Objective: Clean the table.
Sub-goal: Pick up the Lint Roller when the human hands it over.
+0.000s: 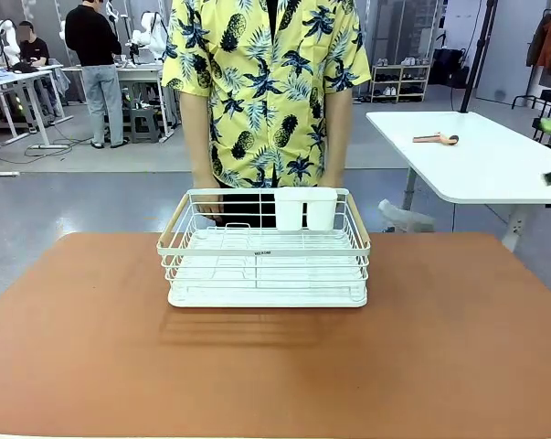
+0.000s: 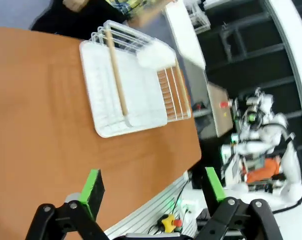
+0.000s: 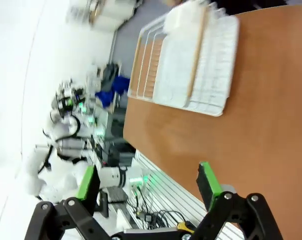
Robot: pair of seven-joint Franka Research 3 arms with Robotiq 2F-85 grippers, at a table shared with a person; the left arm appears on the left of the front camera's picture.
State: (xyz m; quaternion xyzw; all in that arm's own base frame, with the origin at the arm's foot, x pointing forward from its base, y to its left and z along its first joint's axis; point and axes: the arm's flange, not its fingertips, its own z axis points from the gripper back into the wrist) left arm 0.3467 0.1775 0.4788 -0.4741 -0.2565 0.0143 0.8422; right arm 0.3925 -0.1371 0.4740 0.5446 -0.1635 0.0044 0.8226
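Brown table (image 1: 92, 357) up front: hard, smooth, flat, too big to lift. White wire rack (image 1: 266, 265) sits mid-table, by person (image 1: 266, 91). Prob. light, stiff; grab wood side bar (image 1: 174, 224). Left gripper (image 2: 153, 184) & right gripper (image 3: 146, 181): both spread wide, nothing held.

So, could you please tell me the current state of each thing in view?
Left gripper: open, holding nothing.
Right gripper: open, holding nothing.
Dish rack: upright on the table, no dishes visible inside.
Utensil holder: upright at the rack's far side.
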